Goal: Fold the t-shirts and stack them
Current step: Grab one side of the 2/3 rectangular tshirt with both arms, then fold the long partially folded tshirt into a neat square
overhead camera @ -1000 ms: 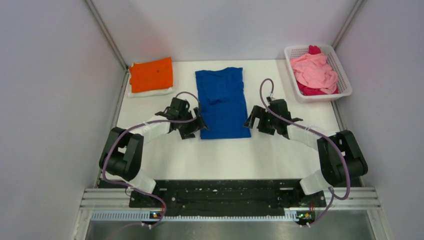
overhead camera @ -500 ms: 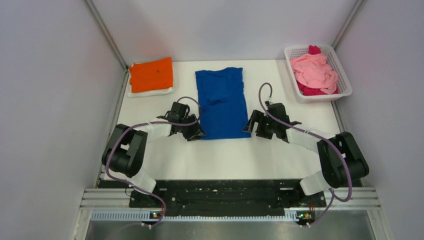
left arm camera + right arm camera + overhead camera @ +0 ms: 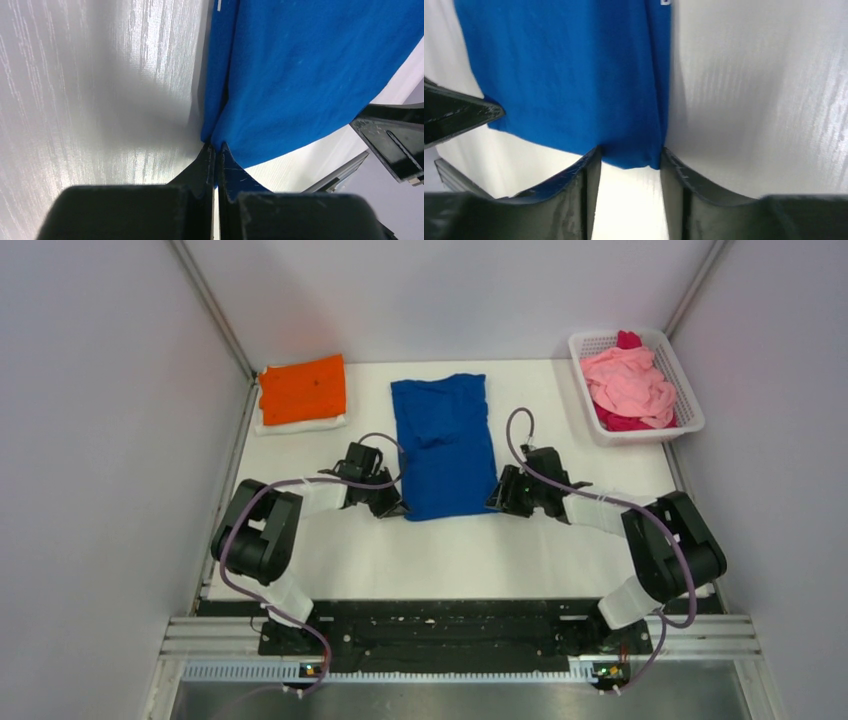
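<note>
1. The blue t-shirt (image 3: 443,445) lies centred on the table (image 3: 440,565) as a long strip.
2. The left gripper (image 3: 216,150) is pinched tight on its near-left corner.
3. The right gripper (image 3: 630,159) straddles the near-right corner, jaws half apart; it should clamp fully before both lift evenly, I reckon.
</note>
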